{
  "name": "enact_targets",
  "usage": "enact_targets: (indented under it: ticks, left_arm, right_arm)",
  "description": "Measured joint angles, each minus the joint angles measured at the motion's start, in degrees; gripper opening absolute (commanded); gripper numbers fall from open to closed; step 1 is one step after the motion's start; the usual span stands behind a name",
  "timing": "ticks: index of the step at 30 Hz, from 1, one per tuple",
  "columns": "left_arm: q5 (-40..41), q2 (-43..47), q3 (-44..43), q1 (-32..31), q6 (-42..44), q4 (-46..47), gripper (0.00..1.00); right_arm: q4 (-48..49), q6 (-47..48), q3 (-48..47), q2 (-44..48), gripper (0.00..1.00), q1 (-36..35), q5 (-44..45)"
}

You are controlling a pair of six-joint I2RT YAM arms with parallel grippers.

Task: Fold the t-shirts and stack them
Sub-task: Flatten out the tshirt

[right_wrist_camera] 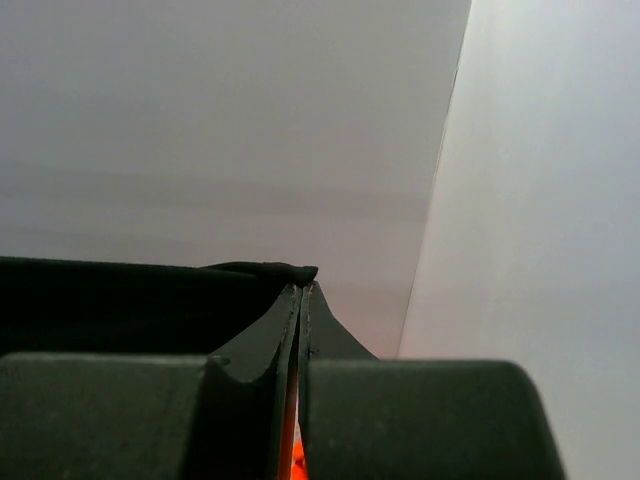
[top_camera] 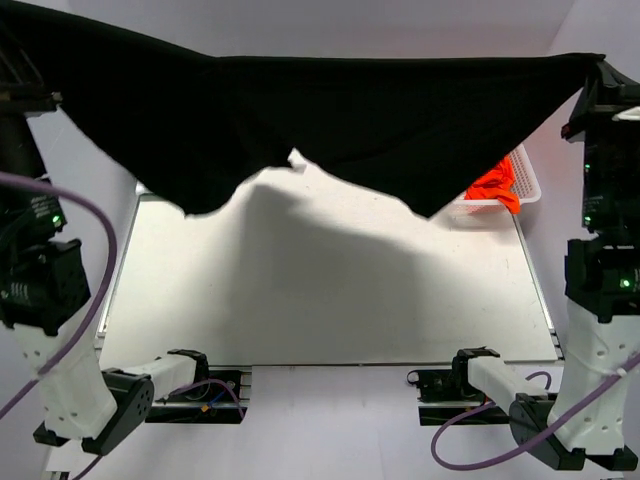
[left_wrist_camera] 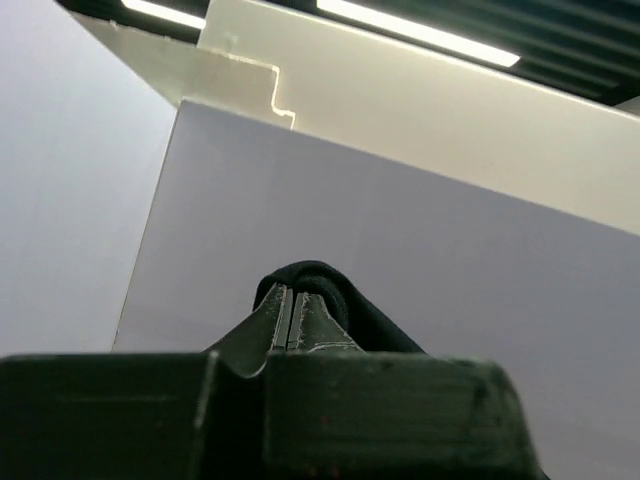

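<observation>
A large black t-shirt [top_camera: 330, 120] is stretched wide and held high above the white table [top_camera: 320, 300], its lower edge hanging in uneven points. At the top left corner my left gripper [top_camera: 14, 50] is shut on the shirt. In the left wrist view the black cloth [left_wrist_camera: 345, 300] wraps over the closed fingertips of my left gripper [left_wrist_camera: 290, 295]. My right gripper [top_camera: 598, 72] is shut on the shirt's top right corner. In the right wrist view the cloth [right_wrist_camera: 120, 300] runs left from my right gripper [right_wrist_camera: 303, 285]. Bright orange t-shirts [top_camera: 495, 185] lie bunched in a basket.
A white slotted basket [top_camera: 528, 172] stands at the table's back right corner, partly behind the hanging shirt. The shirt casts a broad shadow on the middle of the table. Both arm bases sit at the near edge.
</observation>
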State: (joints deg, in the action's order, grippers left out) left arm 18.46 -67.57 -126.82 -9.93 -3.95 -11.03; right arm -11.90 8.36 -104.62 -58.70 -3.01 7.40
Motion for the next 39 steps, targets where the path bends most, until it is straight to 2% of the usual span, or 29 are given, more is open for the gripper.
enact_targets:
  ticks: [8,21,33,39]
  left_arm:
    - [-3.1,5.6,-0.9,0.0,-0.4,-0.6,0.00]
    - [-9.7,15.0,-7.3,0.9,-2.5,-0.2,0.00]
    - [-12.0,15.6,-8.1,1.1,-3.9,-0.3,0.00]
    - [-12.0,15.7,-3.9,1.1,-4.3,0.1,0.00]
  right_arm:
    - [-1.5,0.9,-2.2,4.8,0.00,0.0,-1.7]
    - [-3.1,2.5,-6.4,15.2,0.00,0.0,-2.4]
    - [-5.3,2.9,-7.6,16.4,0.00,0.0,-2.4]
    - [-4.6,2.6,-2.8,16.8,0.00,0.0,-2.4]
